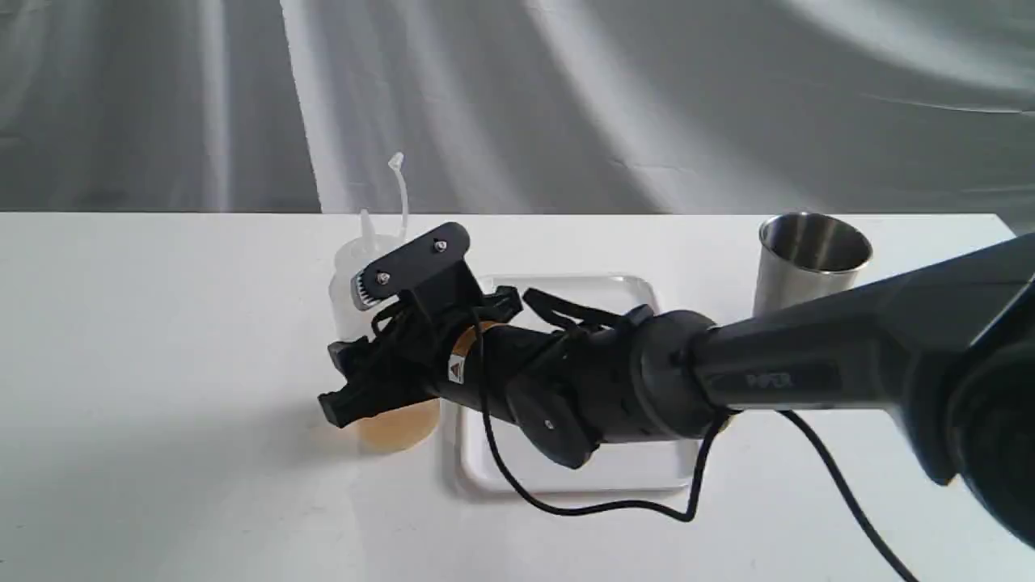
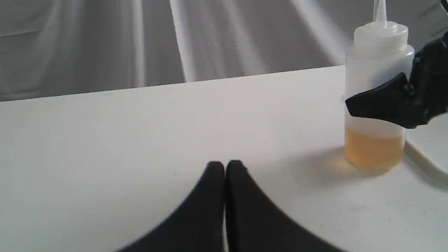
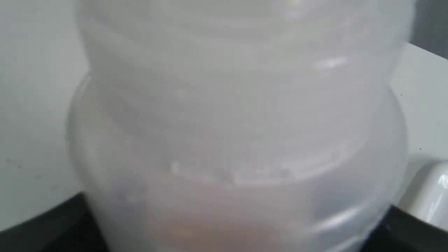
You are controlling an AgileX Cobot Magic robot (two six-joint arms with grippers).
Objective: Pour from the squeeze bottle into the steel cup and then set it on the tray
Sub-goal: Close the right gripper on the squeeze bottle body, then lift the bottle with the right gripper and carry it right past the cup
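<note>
Gripping fingers, right: the right gripper has its black fingers on either side of the squeeze bottle, at about mid-height. One finger lies across the wall above the liquid. Whether they are pressing it yet cannot be told
Fingers, left: the left gripper has its tips closed together with nothing between them, raised over the bare tabletop, well apart from the bottle
Squeeze bottle, place: it stands on the tabletop, just beside the tray's near left edge, not on it
Bottle, axis: the long axis is upright, and the pointed nozzle aims straight up with the thin cap strap rising above it
Bottle, contents: amber liquid fills only the bottom part
Bottle, handling: it is probably light, with soft walls that give under pressure, so a hard pinch could push liquid out early. The mid-body, above the liquid line, looks the sound place to hold. The smooth plastic may slip once tilted
Tray: the white tray lies flat under the right arm, with nothing seen standing on it
Steel cup: the steel cup stands upright, mouth up, beyond the tray's far right corner and well apart from the bottle
Task stage: judged to be at the pick-up, with nothing poured yet
</note>
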